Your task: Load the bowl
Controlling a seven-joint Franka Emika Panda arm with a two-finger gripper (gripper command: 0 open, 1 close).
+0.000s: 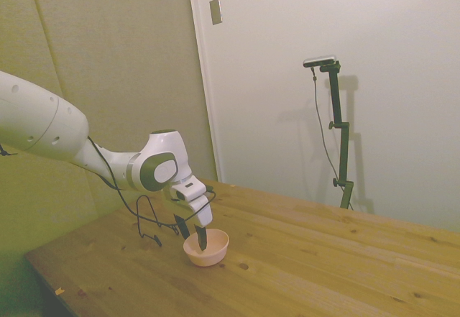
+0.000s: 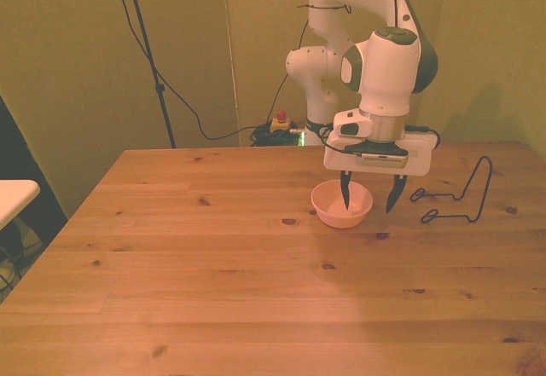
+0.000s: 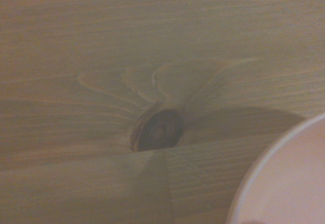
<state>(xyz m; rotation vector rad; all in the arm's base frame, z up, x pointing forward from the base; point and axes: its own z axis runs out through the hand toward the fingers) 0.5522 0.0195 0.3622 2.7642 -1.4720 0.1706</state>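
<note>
While the bowl [image 2: 342,205] is seen upright on the wooden table [image 2: 213,274] just right of centre in the front view, the gripper [image 2: 368,199] is held open astride its right rim, one finger inside, one outside, wire rack [image 2: 456,195] further right.

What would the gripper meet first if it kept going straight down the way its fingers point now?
Probably the bowl: the open gripper straddles its wall on the front view's right, one finger inside, one outside. Depth is unclear; the outer finger may reach the table first.
</note>
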